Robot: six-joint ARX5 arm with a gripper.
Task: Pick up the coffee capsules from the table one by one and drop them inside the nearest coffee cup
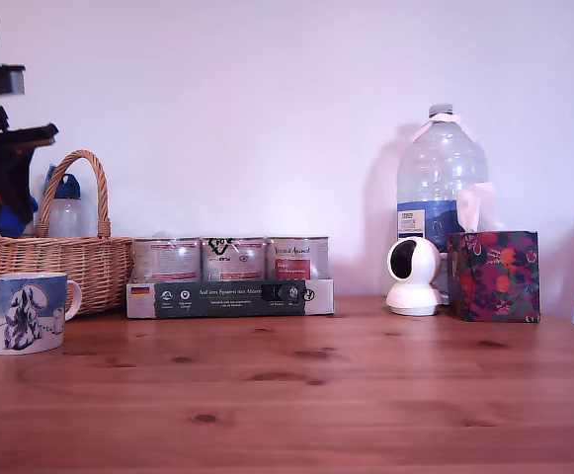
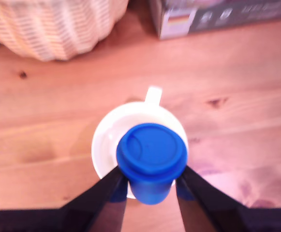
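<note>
- While the gripper (image 2: 150,186) hangs over the coffee cup (image 2: 130,126), its jaws clamp a blue capsule (image 2: 151,157) above the white mouth.
- Release looks next (a straight drop should land it inside).
- On the table (image 1: 366,395), the cup stands at the exterior view's left; a wicker basket (image 1: 69,259) sits just behind, clear of the drop.

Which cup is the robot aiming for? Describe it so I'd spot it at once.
Start at the wicker basket on the exterior view's left. The coffee cup stands just before it on the table. Unlike the metal tins, it is ceramic, with a snowy blue-and-white picture and white handle.
</note>
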